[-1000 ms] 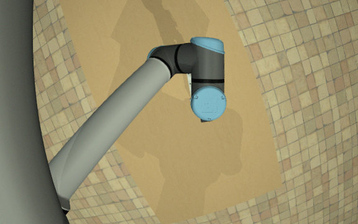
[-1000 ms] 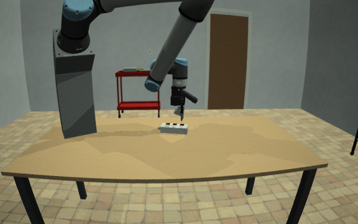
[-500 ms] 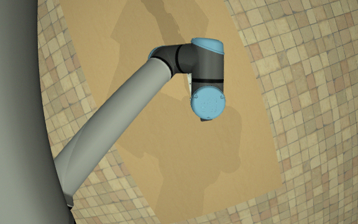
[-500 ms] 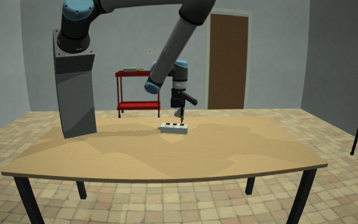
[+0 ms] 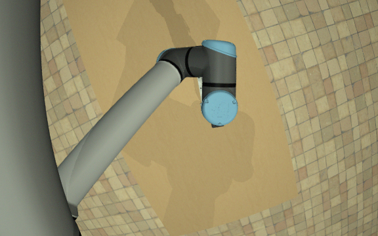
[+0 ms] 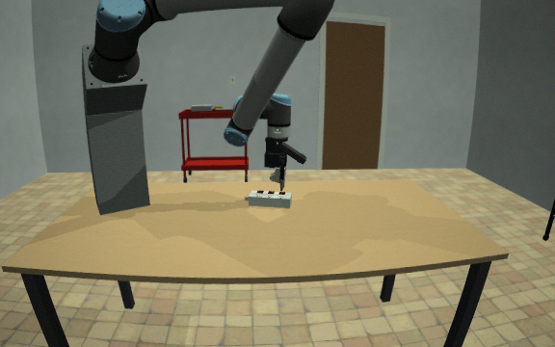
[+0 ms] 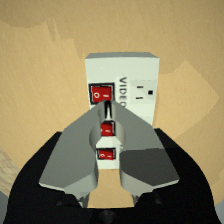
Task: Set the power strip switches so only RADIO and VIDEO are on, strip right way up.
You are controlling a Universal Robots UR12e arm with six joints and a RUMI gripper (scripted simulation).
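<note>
Closed tool poised over the right-hand end of the power strip.

The pale grey rectangular power strip (image 6: 269, 199) lies flat, switches up, near the middle of the tan wooden desk (image 6: 200, 241). The black two-jaw tool (image 6: 281, 182) hangs point-down directly above the strip's right end in the exterior view, jaws pressed together and gripping nothing. In the wrist view its fingertips sit just below the red rocker switch (image 7: 102, 93) beside the VIDEO label, with two more red rockers between the jaws lower in the frame. A red metal cart (image 6: 205, 114) stands behind.
</note>
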